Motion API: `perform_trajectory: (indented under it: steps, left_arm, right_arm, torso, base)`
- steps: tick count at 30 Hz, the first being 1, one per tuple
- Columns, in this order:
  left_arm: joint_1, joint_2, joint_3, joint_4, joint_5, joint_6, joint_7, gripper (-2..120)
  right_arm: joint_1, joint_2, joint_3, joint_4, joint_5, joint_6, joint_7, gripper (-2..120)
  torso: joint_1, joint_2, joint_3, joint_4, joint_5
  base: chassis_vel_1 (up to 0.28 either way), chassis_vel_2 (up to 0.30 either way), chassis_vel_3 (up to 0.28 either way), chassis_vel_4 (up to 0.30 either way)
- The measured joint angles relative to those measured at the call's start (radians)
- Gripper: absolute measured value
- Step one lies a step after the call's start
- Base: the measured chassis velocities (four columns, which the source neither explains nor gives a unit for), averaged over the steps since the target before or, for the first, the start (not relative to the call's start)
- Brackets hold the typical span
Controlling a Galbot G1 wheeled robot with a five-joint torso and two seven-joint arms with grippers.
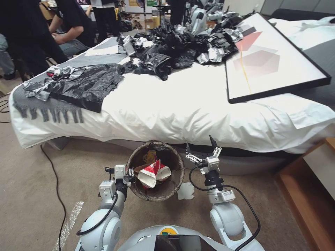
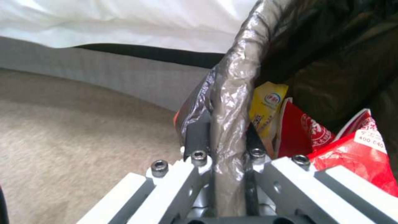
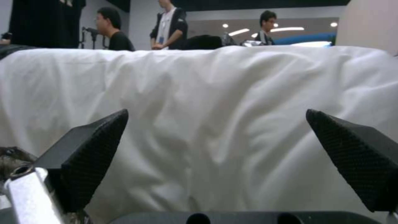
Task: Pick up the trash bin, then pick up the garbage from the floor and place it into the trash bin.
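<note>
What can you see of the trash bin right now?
The trash bin is a small round bucket lined with a dark, crinkled bag folded over its rim. It is held upright, mouth open, before the bed. The left gripper is shut on its rim, one finger outside, one inside. A red-and-white wrapper and a yellow wrapper lie inside.

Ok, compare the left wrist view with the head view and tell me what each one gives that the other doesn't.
Left wrist view alone: the left end effector closed on the trash bin's bag-lined rim, one finger outside, one inside, and print on the yellow wrapper.

Head view alone: the right end effector open, raised beside the bin in front of the bed; a white scrap on the carpet below it; black bags heaped on the bed; a framed picture.

Both: the bin, the red-and-white wrapper inside it, the white bedsheet, the carpet.
</note>
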Motion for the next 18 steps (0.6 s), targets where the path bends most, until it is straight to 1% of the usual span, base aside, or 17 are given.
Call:
perform_trajectory:
  steps: [18]
  left_arm:
    - [-0.006, 0.001, -0.001, 0.003, -0.002, -0.001, 0.004, 0]
  right_arm:
    - [-0.001, -0.002, 0.007, -0.011, 0.0, 0.02, -0.026, 100]
  torso:
    - [0.0, 0.0, 0.0, -0.0001, 0.0]
  base:
    - [0.071, 0.067, 0.067, 0.071]
